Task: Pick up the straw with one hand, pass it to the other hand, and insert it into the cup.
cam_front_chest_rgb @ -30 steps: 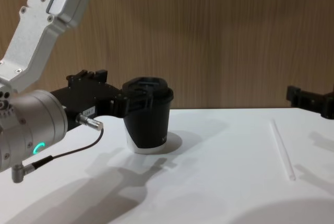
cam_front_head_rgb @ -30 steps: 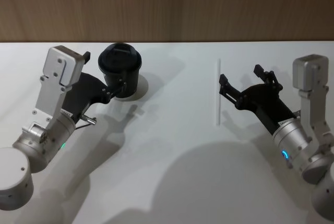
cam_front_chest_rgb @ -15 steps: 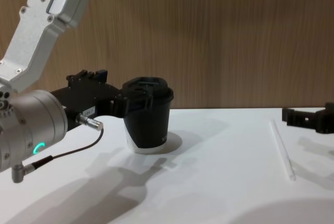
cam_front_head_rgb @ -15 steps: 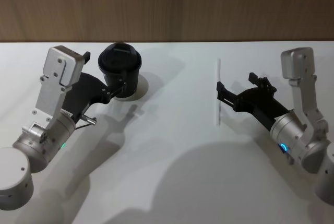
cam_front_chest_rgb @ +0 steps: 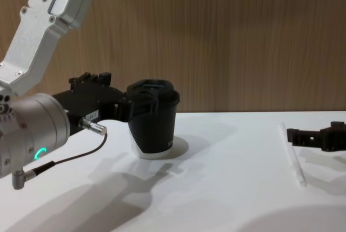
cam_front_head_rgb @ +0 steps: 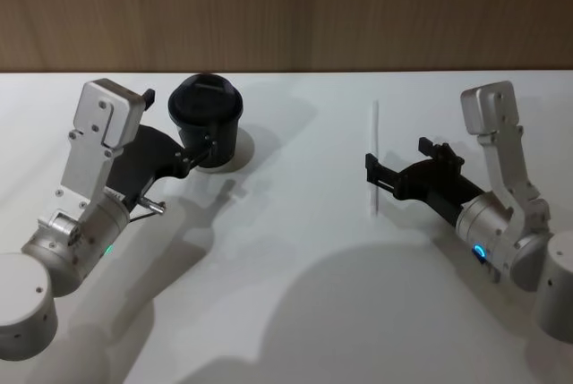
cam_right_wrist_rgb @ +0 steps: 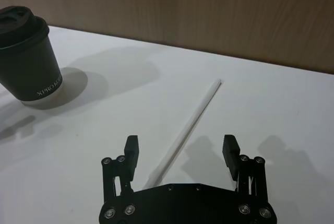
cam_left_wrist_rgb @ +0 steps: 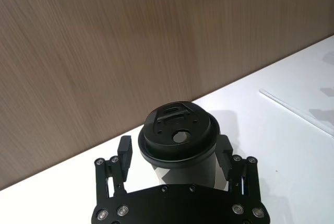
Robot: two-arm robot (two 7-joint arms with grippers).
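Observation:
The black cup (cam_front_head_rgb: 207, 115) with its domed lid stands at the back left of the white table. My left gripper (cam_front_head_rgb: 179, 121) is open and straddles it, one finger on each side of the cup (cam_left_wrist_rgb: 180, 135), and they do not seem to press on it. The white straw (cam_front_head_rgb: 375, 133) lies flat on the table at the right, pointing away from me. My right gripper (cam_front_head_rgb: 399, 157) hangs low over its near half, open. In the right wrist view the straw (cam_right_wrist_rgb: 201, 106) runs between the fingers, closer to one of them. The chest view shows the gripper (cam_front_chest_rgb: 316, 134) just above the straw (cam_front_chest_rgb: 294, 164).
A wooden wall (cam_front_head_rgb: 286, 8) closes off the back of the table (cam_front_head_rgb: 295, 250). Bare white tabletop lies between the cup and the straw and along the front.
My right gripper has moved left and down, from beside the straw to over it, still open. The left arm and the cup have stayed put.

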